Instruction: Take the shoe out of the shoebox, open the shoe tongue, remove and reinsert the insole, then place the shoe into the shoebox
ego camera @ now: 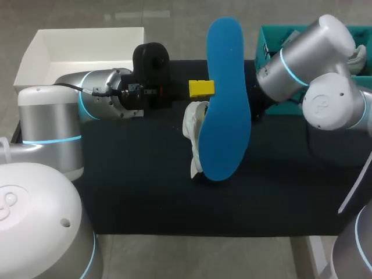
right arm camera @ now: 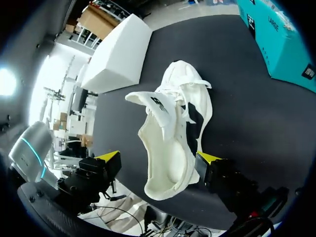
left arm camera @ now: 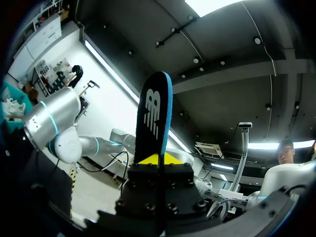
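The left end effector [ego camera: 201, 88] is clamping the insole [ego camera: 224, 99] between its closed yellow tips and holding it upright over the middle of the bench [ego camera: 203, 256]. The insole is a long, flat slab with rounded ends, blue on one face and black on the other. The shoe [ego camera: 195, 136], white and soft-looking, is lying on the black mat [ego camera: 133, 192] mid-bench, its tongue [right arm camera: 150, 101] standing up. The right end effector [right arm camera: 159, 158] is above the mat to the right of the shoe with its fingers spread wide, gripping nothing.

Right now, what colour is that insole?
The insole is bright blue, clearest in the head view.
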Controlling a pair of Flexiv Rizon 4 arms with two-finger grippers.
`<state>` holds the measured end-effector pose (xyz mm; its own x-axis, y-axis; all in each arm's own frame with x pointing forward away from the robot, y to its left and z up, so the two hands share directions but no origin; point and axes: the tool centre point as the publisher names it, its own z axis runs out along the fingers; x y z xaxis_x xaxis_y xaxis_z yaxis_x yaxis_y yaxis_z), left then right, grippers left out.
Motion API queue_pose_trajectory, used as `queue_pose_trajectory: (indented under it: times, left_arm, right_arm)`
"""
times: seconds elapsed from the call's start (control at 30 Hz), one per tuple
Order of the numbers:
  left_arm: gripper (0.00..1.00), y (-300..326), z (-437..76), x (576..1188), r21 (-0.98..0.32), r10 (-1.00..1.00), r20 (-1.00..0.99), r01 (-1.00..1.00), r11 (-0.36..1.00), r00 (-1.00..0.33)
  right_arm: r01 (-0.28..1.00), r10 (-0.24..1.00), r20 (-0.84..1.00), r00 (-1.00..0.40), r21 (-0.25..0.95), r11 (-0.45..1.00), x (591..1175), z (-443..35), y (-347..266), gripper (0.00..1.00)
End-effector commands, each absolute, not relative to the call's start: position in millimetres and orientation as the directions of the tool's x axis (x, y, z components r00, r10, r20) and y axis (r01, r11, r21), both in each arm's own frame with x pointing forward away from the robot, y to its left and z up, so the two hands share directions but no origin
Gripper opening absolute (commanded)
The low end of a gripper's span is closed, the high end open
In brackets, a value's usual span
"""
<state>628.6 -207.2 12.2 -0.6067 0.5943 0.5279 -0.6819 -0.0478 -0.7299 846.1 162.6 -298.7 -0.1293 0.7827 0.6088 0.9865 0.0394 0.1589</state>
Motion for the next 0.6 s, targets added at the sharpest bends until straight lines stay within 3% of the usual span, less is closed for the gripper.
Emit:
queue_pose_trajectory:
  times: [0.03,0.1,0.33,0.6]
  left_arm:
    - [0.00,-208,11,628,-0.730,0.595,0.527,-0.682,-0.050,-0.607]
    - [0.00,-208,11,628,-0.730,0.595,0.527,-0.682,-0.050,-0.607]
    - [0.00,-208,11,628,-0.730,0.595,0.527,-0.682,-0.050,-0.607]
    - [0.00,-208,11,628,-0.730,0.595,0.527,-0.682,-0.050,-0.607]
  right_arm:
    - [0.966,0.485,0.875,0.017,0.111,-0.234,826,-268,137,1.00]
    - [0.957,0.402,0.915,0.023,0.096,-0.273,821,-256,132,1.00]
    - [0.950,0.294,0.953,0.073,0.023,-0.310,810,-219,123,1.00]
    - [0.943,0.302,0.950,0.074,0.032,-0.331,811,-210,120,1.00]
